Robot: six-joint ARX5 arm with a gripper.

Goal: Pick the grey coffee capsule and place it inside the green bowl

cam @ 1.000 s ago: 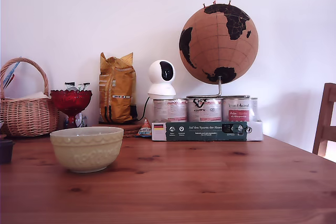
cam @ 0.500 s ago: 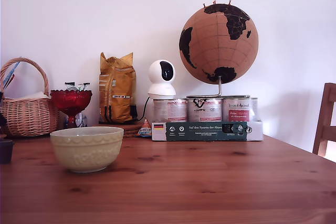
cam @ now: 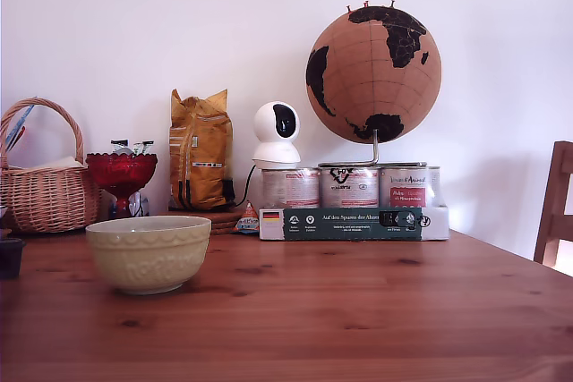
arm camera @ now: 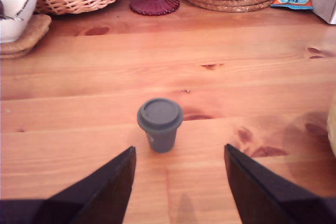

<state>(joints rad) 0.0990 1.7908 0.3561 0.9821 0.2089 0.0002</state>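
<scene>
1. Wrist view: grey coffee capsule (arm camera: 159, 124) stands upright on bare table (arm camera: 236, 72), well inside its edges.
2. Gripper (arm camera: 178, 153): spread wide, empty, capsule just ahead.
3. Handling judged: light, thin-walled, crushable; grasp tapered body below rim.
4. Green bowl (cam: 148, 252): near table's front edge.

Along the wall on the wooden desk (cam: 358, 310) stand a wicker basket (cam: 45, 187), a red glass dish (cam: 121, 172), a yellow bag (cam: 200, 151), a white camera (cam: 276, 134) and a cork globe (cam: 373, 73) above three tins (cam: 349, 187). A chair (cam: 555, 207) shows at the exterior view's right.

Dark shape at basket (cam: 40, 187) edge gone
</scene>
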